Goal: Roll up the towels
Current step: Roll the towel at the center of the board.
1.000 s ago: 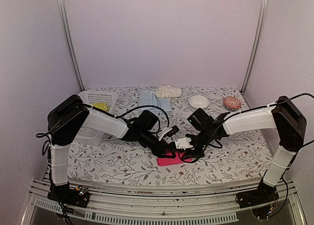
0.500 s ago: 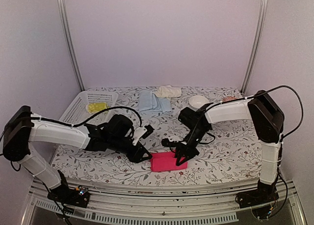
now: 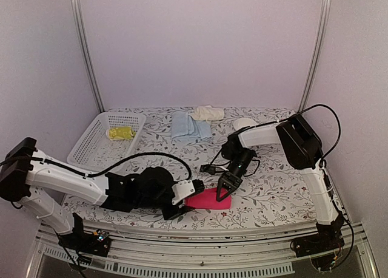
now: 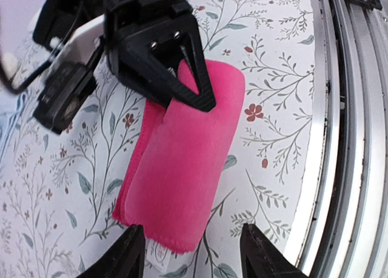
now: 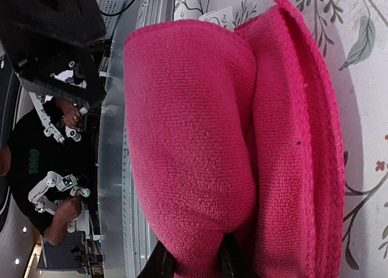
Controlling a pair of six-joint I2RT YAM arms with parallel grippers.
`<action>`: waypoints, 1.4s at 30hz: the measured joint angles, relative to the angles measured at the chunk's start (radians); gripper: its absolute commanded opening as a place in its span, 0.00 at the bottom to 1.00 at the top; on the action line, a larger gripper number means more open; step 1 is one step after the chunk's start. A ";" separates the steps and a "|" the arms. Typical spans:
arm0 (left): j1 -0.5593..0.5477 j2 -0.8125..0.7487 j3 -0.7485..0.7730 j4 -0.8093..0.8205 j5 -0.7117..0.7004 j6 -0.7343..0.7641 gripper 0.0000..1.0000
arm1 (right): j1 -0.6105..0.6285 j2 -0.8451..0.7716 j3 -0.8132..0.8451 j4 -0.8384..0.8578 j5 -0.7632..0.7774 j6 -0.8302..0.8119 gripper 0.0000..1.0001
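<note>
The hot pink towel lies folded into a narrow bundle near the table's front edge. My right gripper is shut on its right end, pinching a fold between its fingers. It also shows clamped on the towel's far end in the left wrist view. My left gripper is open, its fingers straddling the near end of the pink towel without touching it. The light blue towel and cream towel lie at the back. The yellow-green towel is in the basket.
A white basket stands at the back left. A white bowl sits behind the right arm. The metal front rail runs close beside the pink towel. The floral covering spans the table.
My left arm has risen a little and moved left, bringing its open gripper to the towel's left end. My right arm has folded inward, still gripping the towel's right end.
</note>
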 measured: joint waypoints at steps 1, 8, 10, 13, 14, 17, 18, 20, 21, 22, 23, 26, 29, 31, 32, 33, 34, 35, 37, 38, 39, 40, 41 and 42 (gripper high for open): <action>-0.009 0.033 0.026 0.000 -0.011 0.035 0.57 | 0.000 0.002 0.002 -0.006 -0.002 0.004 0.09; -0.064 0.273 0.233 -0.013 -0.129 0.243 0.57 | 0.000 0.006 0.009 -0.020 0.000 0.040 0.09; -0.074 0.332 0.274 -0.024 -0.169 0.291 0.57 | 0.000 0.006 0.009 -0.020 0.000 0.047 0.09; -0.076 0.390 0.303 -0.043 -0.209 0.341 0.55 | 0.000 0.007 0.009 -0.020 -0.001 0.056 0.10; -0.076 0.405 0.309 -0.049 -0.220 0.356 0.53 | 0.000 0.007 0.009 -0.020 0.000 0.060 0.10; -0.078 0.423 0.332 -0.067 -0.240 0.375 0.45 | 0.000 0.007 0.009 -0.020 0.000 0.064 0.16; -0.079 0.428 0.340 -0.077 -0.244 0.376 0.42 | 0.000 0.007 0.009 -0.020 0.000 0.064 0.18; -0.080 0.437 0.354 -0.092 -0.249 0.373 0.37 | -0.001 0.007 0.008 -0.020 0.000 0.064 0.25; -0.080 0.439 0.358 -0.098 -0.251 0.370 0.35 | -0.001 0.007 0.008 -0.020 -0.001 0.062 0.28; -0.080 0.441 0.362 -0.103 -0.251 0.369 0.33 | -0.002 0.006 0.006 -0.021 -0.001 0.061 0.31; -0.080 0.443 0.366 -0.107 -0.251 0.365 0.31 | -0.003 0.005 0.005 -0.021 -0.001 0.060 0.32; -0.080 0.444 0.370 -0.109 -0.244 0.346 0.26 | -0.015 -0.016 -0.012 -0.018 0.005 0.048 0.37; -0.079 0.447 0.376 -0.104 -0.227 0.317 0.24 | -0.048 -0.069 -0.050 -0.003 0.022 0.032 0.40; -0.074 0.449 0.378 -0.103 -0.214 0.283 0.24 | -0.084 -0.123 -0.080 0.001 0.036 0.011 0.41; -0.071 0.449 0.378 -0.103 -0.208 0.267 0.24 | -0.112 -0.154 -0.095 0.002 0.043 -0.001 0.40; -0.068 0.449 0.378 -0.102 -0.202 0.250 0.23 | -0.144 -0.186 -0.109 0.003 0.048 -0.010 0.40; -0.066 0.449 0.375 -0.100 -0.196 0.236 0.23 | -0.180 -0.220 -0.122 0.007 0.051 -0.016 0.41; -0.064 0.448 0.370 -0.092 -0.188 0.220 0.23 | -0.208 -0.246 -0.131 0.011 0.054 -0.019 0.41; -0.060 0.447 0.362 -0.080 -0.176 0.194 0.23 | -0.270 -0.317 -0.159 0.038 0.064 -0.024 0.44; -0.056 0.447 0.359 -0.072 -0.166 0.182 0.23 | -0.294 -0.356 -0.180 0.065 0.075 -0.020 0.44; -0.051 0.446 0.356 -0.065 -0.154 0.167 0.23 | -0.314 -0.398 -0.207 0.099 0.088 -0.011 0.45; -0.046 0.446 0.354 -0.058 -0.139 0.155 0.23 | -0.323 -0.441 -0.238 0.136 0.103 0.003 0.46; -0.038 0.445 0.350 -0.049 -0.119 0.141 0.23 | -0.324 -0.476 -0.267 0.168 0.117 0.014 0.46; -0.027 0.443 0.348 -0.043 -0.092 0.125 0.23 | -0.321 -0.518 -0.301 0.214 0.134 0.027 0.47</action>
